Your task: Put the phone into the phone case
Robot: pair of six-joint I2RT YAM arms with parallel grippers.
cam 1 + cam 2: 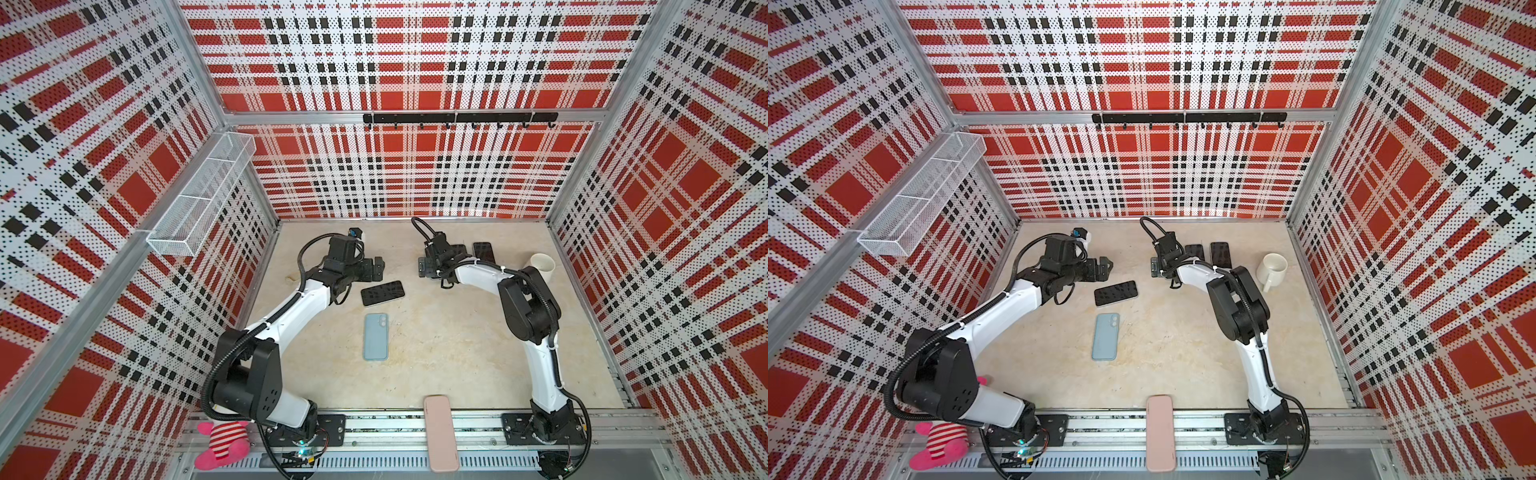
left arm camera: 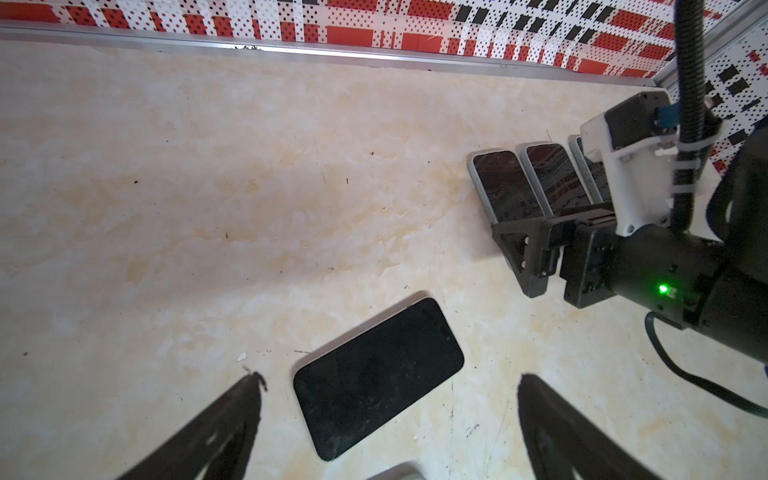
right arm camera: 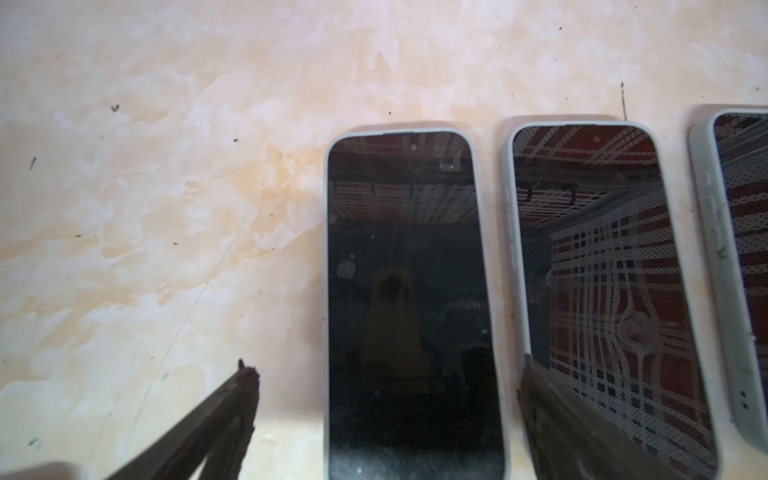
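Far left, by the front rail, a pink plush toy (image 1: 222,444) sits beside my left arm's base, and a wire mesh basket (image 1: 203,195) hangs on the left wall. My left gripper (image 1: 376,268) is near the back of the table (image 1: 457,353); in its wrist view the fingers (image 2: 232,419) stand wide apart and hold nothing. The bare black phone (image 1: 382,293) lies flat, screen up, just in front of that gripper and at a slant. Just in front of the phone, not touching it, the light blue phone case (image 1: 376,336) lies flat, pointing front to back. A pink case (image 1: 441,432) rests across the front rail near the middle. To the right, my right gripper (image 1: 424,266) is low over a row of cased phones (image 3: 409,299), its jaws spread to either side of the nearest one, with a gap showing on one side. A white mug (image 1: 542,266) stands near the right wall.
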